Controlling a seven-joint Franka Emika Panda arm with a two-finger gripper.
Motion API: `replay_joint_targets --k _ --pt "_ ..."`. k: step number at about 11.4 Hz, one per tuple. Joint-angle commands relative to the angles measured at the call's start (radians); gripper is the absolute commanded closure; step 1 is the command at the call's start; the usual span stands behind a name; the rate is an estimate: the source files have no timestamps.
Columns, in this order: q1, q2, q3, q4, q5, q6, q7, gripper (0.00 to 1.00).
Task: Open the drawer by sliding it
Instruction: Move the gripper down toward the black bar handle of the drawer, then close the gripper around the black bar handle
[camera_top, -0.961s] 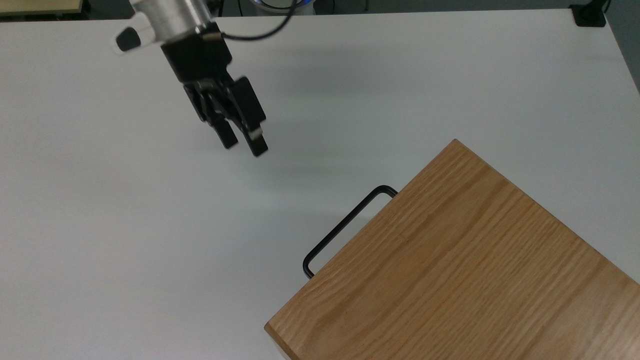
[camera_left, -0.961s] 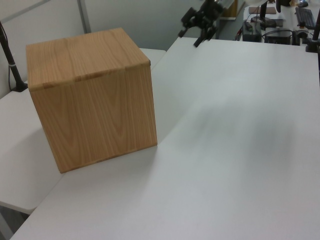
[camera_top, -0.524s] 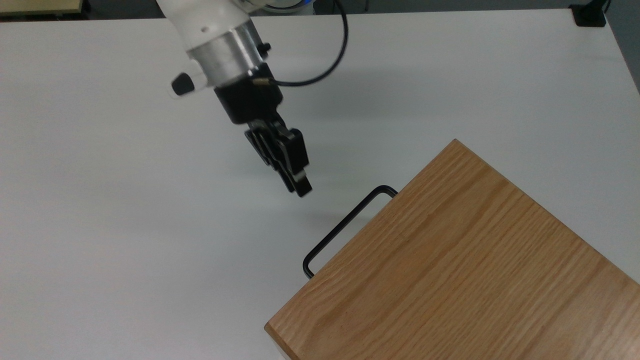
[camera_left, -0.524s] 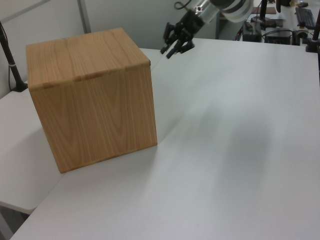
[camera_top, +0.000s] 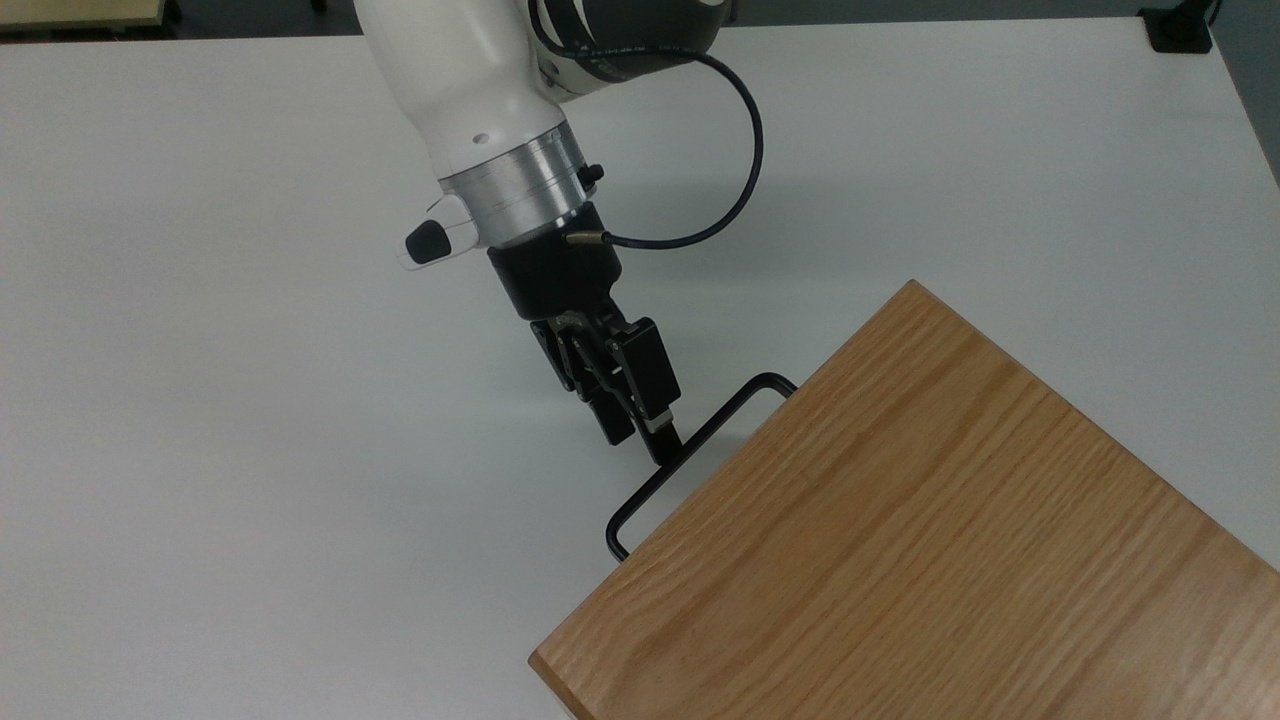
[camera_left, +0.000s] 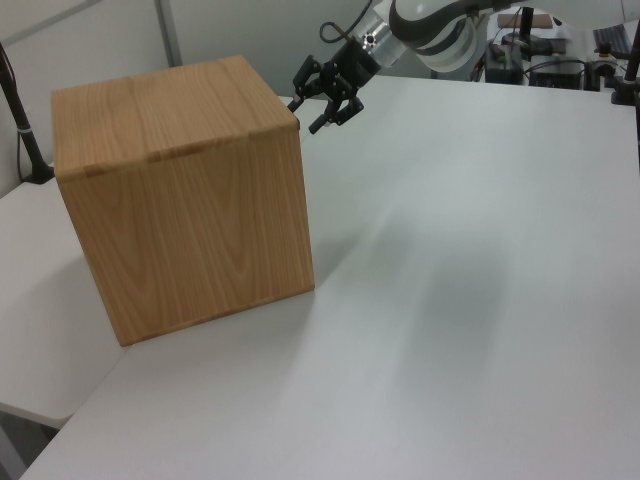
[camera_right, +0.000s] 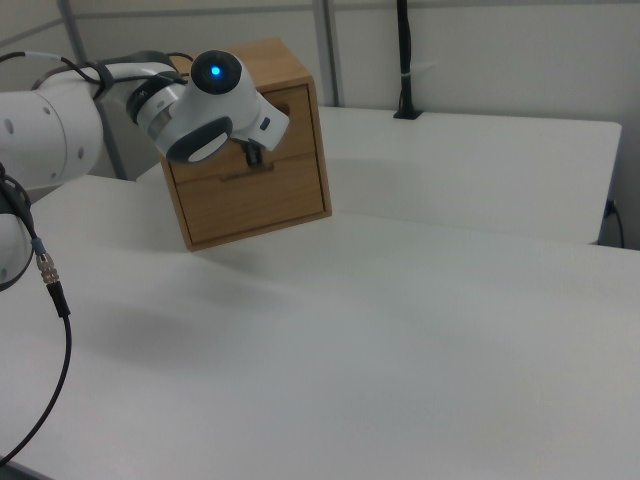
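Spreading across every view, the white bench (camera_top: 200, 400) carries an oak cabinet (camera_top: 900, 540) that sits toward the top view's lower right corner. In the left view the cabinet (camera_left: 185, 190) reads as a plain wooden cube with its front turned away. The right view shows that front, where the cabinet (camera_right: 290, 70) has two stacked panels. The drawer (camera_right: 285, 120) is the upper panel, and it sits flush with the front, not slid out. The white arm (camera_top: 470, 90) reaches down from the top view's upper edge toward the cabinet, with a black cable (camera_top: 740, 170) looping off its wrist. In the right view the arm (camera_right: 210, 95) covers much of the cabinet's upper front. The handle (camera_top: 690, 455), a thin black bar, sticks out from the cabinet's edge on the top view's left. The end effector (camera_top: 650, 435) is at the handle's middle, its fingers (camera_top: 662, 448) set well apart, the tip of one overlapping the bar; whether they grip it cannot be told. In the left view the end effector (camera_left: 308, 113) hangs just beside the cabinet's far upper corner.
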Motion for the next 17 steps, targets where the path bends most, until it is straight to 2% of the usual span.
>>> replay_joint_targets --k 1,4,5,7,8,14,15,16,17 --pt "0.001 -0.009 0.001 0.022 0.019 0.011 0.012 0.29" --pt "-0.010 -0.016 0.001 0.023 0.017 0.011 0.008 0.30" --pt "-0.004 -0.010 0.007 0.033 0.017 0.013 0.008 0.33" --pt "0.005 -0.004 0.019 0.046 0.014 0.016 0.007 0.54" --pt "0.013 -0.002 0.025 0.054 0.014 0.031 0.005 0.69" --pt "0.039 0.050 0.035 0.059 -0.020 0.076 -0.014 0.76" --pt "0.039 0.053 0.035 0.059 -0.020 0.076 -0.021 0.82" --pt "0.038 0.051 0.035 0.059 -0.018 0.076 -0.021 0.93" --pt "0.036 0.050 0.035 0.059 -0.018 0.074 -0.019 0.96"
